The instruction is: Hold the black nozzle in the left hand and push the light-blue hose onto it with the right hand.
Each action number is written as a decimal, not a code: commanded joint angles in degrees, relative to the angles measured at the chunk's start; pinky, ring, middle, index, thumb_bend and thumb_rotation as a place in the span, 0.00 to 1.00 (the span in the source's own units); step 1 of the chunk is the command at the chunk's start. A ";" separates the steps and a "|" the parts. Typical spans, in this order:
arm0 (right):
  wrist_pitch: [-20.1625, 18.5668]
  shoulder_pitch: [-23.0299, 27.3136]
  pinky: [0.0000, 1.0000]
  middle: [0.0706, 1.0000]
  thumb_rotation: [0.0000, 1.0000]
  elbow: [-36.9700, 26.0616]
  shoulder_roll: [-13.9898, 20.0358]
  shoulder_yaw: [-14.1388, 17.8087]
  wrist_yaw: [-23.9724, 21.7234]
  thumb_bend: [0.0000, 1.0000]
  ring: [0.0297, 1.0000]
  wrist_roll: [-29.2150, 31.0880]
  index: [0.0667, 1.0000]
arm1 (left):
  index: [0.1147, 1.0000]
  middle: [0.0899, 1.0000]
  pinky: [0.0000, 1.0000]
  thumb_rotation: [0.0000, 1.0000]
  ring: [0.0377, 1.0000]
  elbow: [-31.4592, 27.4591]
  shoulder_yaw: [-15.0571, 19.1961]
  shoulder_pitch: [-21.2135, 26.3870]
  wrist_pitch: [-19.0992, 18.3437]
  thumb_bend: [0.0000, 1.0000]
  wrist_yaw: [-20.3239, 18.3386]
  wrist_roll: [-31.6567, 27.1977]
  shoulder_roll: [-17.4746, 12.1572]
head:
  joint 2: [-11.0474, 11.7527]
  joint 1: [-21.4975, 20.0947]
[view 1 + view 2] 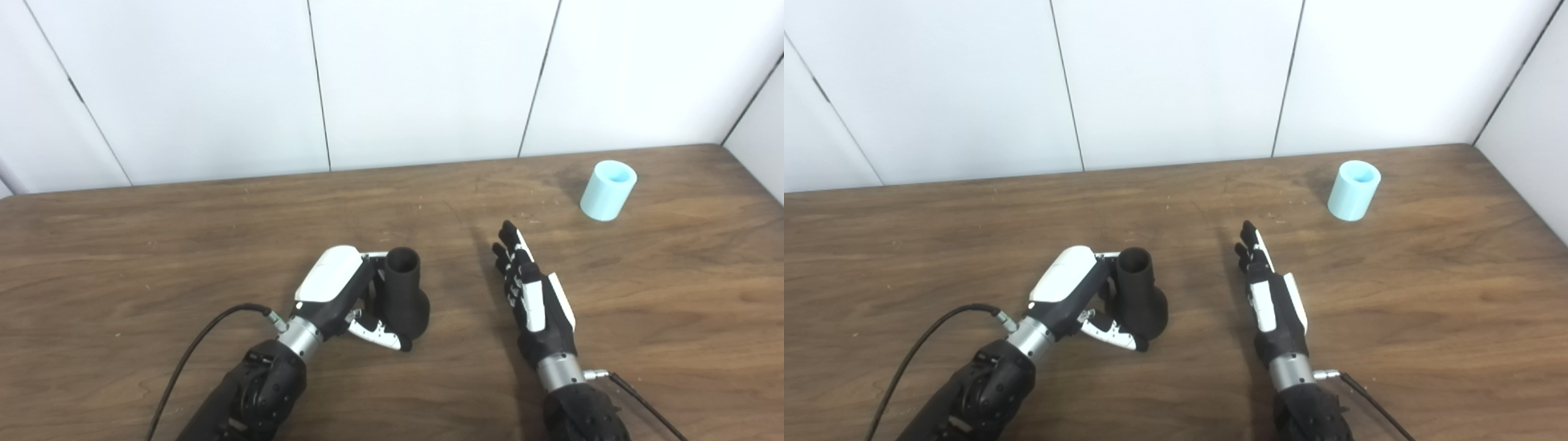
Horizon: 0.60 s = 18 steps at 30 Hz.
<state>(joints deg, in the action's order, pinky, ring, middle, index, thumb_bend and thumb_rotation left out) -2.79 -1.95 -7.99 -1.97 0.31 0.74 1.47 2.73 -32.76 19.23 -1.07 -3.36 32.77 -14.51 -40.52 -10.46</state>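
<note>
My left hand point(343, 288) grips the nozzle point(404, 294) upright on the table point(184, 245) (step one done). My right hand point(536, 300), fingers straight and empty, has yet to fetch the hose point(607, 190) at two o'clock.

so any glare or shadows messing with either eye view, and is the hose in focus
Left eye view: even lighting, no glare on the table; a soft shadow lies left of the right hand. Right eye view: the light-blue hose is slightly soft but readable; the black nozzle shows little surface detail beside the left hand.
</note>
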 commanded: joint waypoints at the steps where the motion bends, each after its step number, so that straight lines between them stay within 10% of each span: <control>1: 0.54 0.76 1.00 1.00 1.00 -1.42 0.02 -0.05 -0.06 0.72 0.98 0.04 1.00 | 0.43 0.40 0.45 0.00 0.40 2.91 -3.09 -4.70 -2.08 0.53 -7.42 1.04 -1.16 | 0.06 -0.11; 18: 2.83 2.51 0.87 0.95 1.00 -7.24 1.63 1.86 3.09 0.73 0.89 -4.56 0.99 | 0.41 0.43 0.55 0.00 0.46 8.22 -2.33 -4.93 2.98 0.53 -4.84 1.52 -2.00 | 4.92 -5.63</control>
<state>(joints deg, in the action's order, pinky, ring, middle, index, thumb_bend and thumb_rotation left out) -3.58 -1.51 -13.17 -0.74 1.85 3.14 -1.92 5.40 -32.04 19.31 3.37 -2.37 32.41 -14.69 -35.60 -16.17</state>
